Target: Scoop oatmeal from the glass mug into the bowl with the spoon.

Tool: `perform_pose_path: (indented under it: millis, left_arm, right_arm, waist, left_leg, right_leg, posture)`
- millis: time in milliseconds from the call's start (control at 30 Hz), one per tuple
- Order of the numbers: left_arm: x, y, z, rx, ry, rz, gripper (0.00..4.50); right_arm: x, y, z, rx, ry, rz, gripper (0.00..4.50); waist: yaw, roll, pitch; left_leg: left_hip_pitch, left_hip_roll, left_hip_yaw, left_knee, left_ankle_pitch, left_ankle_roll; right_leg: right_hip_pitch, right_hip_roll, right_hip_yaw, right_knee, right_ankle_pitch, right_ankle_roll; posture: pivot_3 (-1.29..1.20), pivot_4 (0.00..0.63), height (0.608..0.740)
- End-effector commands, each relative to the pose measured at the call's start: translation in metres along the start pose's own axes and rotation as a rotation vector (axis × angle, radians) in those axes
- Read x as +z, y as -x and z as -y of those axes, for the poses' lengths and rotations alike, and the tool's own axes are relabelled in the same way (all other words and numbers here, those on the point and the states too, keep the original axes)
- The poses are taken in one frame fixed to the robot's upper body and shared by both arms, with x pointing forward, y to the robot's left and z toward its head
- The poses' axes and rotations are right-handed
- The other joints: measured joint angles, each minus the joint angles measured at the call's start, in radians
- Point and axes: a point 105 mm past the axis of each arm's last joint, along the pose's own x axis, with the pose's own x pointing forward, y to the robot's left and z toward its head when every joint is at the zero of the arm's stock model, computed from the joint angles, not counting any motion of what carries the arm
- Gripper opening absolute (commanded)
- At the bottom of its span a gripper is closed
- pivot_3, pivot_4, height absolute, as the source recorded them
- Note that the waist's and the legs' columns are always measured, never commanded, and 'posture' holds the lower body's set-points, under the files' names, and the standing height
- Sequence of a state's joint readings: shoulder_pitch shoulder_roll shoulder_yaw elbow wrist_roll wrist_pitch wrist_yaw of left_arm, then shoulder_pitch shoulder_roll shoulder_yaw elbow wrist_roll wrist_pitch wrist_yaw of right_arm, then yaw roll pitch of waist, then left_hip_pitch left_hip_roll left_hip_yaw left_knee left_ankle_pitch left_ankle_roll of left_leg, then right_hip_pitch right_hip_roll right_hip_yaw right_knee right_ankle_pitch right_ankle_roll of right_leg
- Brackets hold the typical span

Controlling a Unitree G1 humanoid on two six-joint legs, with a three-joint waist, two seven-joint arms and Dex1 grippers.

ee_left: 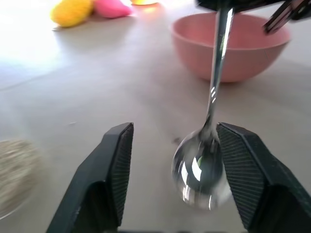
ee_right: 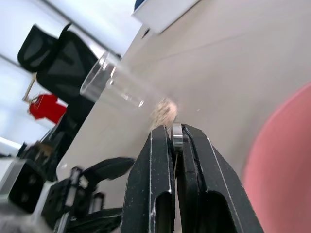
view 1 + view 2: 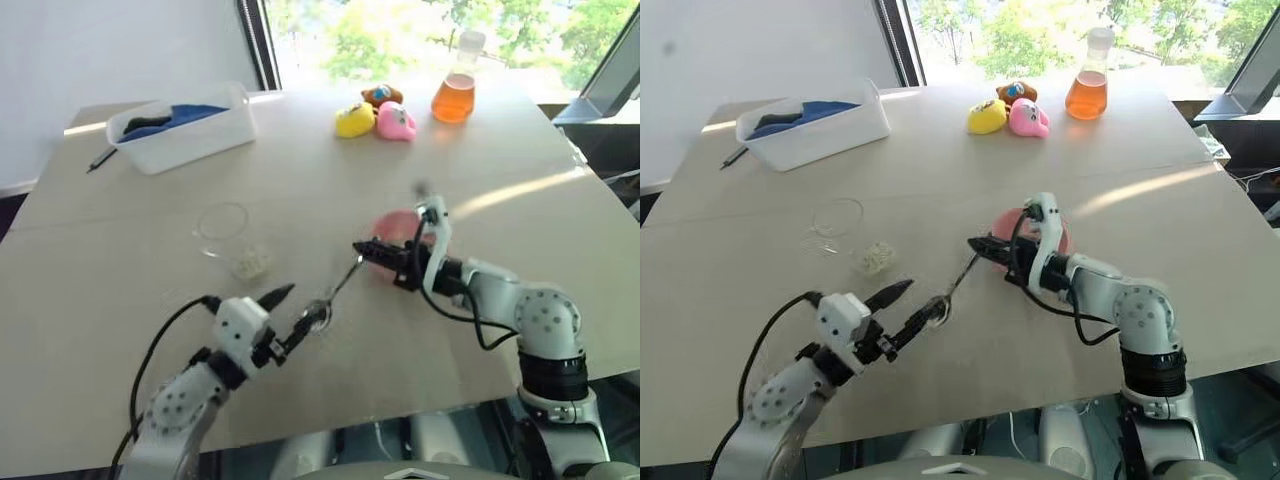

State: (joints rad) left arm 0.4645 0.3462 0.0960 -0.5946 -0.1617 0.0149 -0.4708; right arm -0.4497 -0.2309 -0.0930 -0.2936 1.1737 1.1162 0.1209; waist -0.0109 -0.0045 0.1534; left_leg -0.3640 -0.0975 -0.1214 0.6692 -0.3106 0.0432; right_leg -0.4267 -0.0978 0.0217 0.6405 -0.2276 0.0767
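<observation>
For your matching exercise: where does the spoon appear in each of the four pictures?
Left eye view: spoon at centre, slanting between the two claws.
Right eye view: spoon just left of centre.
Left wrist view: spoon lower right, its handle rising.
Right wrist view: handle end pinched at centre.
Shared landmark: pink bowl.

Silver spoon slanting off the table, clear glass mug beside oatmeal, pink bowl.
</observation>
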Motion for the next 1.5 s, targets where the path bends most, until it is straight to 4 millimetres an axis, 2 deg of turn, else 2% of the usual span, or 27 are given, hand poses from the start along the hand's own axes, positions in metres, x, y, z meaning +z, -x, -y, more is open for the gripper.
perform_pose_path:
  millis: [33,133,233,533,767,1100,1300,1400,1500]
  left_arm:
    - [0.018,0.022,-0.043,0.293,-0.172,0.048,2.67]
    - [0.005,0.044,-0.079,0.468,-0.161,-0.002,2.67]
    - [0.0,0.051,-0.1,0.508,-0.148,-0.006,2.67]
    - [-0.016,0.02,-0.115,0.206,-0.057,-0.024,2.67]
    - [-0.006,0.006,-0.147,0.234,-0.061,0.014,2.67]
    - [-0.009,-0.017,-0.156,0.194,-0.054,0.017,2.67]
    - [-0.013,-0.031,-0.151,0.154,-0.032,0.034,2.67]
    - [-0.013,-0.032,-0.15,0.153,-0.028,0.042,1.84]
    - [-0.014,-0.031,-0.152,0.154,-0.03,0.036,0.53]
  right_arm:
    - [0.013,0.002,-0.004,0.022,0.011,0.041,0.0]
    - [0.017,0.001,-0.002,0.015,0.015,0.055,0.0]
    - [0.019,-0.001,-0.002,0.017,0.012,0.065,0.0]
    - [0.023,-0.007,-0.006,0.042,0.018,0.067,0.0]
    - [0.031,-0.003,-0.019,0.088,0.028,0.093,0.0]
    - [0.036,-0.003,-0.022,0.079,0.03,0.121,0.0]
    - [0.04,0.001,-0.019,0.062,0.041,0.121,0.0]
    - [0.04,0.001,-0.019,0.059,0.043,0.12,0.0]
    - [0.04,0.001,-0.02,0.06,0.044,0.12,0.0]
  waist:
    - [0.003,0.0,0.0]
    - [0.004,0.0,0.0]
    - [0.002,0.0,0.0]
    - [-0.003,0.0,0.0]
    - [-0.005,0.0,0.0]
    - [-0.004,0.0,0.0]
    - [-0.008,0.0,0.0]
    - [-0.01,0.0,0.0]
    - [-0.009,0.0,0.0]
  left_leg:
    - [0.0,0.001,0.0,0.0,0.0,0.0]
    - [0.0,0.001,0.0,0.0,0.0,0.0]
    - [0.0,0.001,0.0,0.0,0.0,-0.001]
    - [0.0,0.0,0.0,0.001,0.0,0.0]
    - [-0.001,0.001,0.0,0.001,0.0,-0.001]
    - [-0.002,0.001,0.0,0.001,0.001,-0.001]
    - [-0.002,0.0,0.0,0.001,0.001,-0.001]
    - [-0.003,0.0,0.0,0.001,0.001,-0.001]
    - [-0.003,0.001,0.0,0.001,0.001,-0.001]
  right_leg:
    - [0.0,0.0,-0.001,0.0,0.0,0.0]
    - [0.0,0.0,-0.001,0.001,0.0,0.0]
    - [0.0,0.001,-0.001,0.002,0.0,0.0]
    - [-0.001,0.001,-0.001,0.001,0.0,0.0]
    - [-0.003,0.001,0.0,0.002,0.0,0.0]
    - [-0.004,0.002,0.0,0.003,0.0,0.0]
    - [-0.004,0.001,0.0,0.002,0.0,0.0]
    - [-0.005,0.001,0.0,0.002,0.0,0.0]
    - [-0.005,0.001,0.0,0.003,0.0,0.0]
  posture:
    - [0.0,0.15,0.74]
    - [0.0,0.15,0.74]
    - [0.0,0.15,0.74]
    - [0.0,0.15,0.74]
    - [0.0,0.15,0.74]
    - [0.0,0.15,0.74]
    - [0.0,0.15,0.74]
    - [0.0,0.15,0.74]
    - [0.0,0.15,0.74]
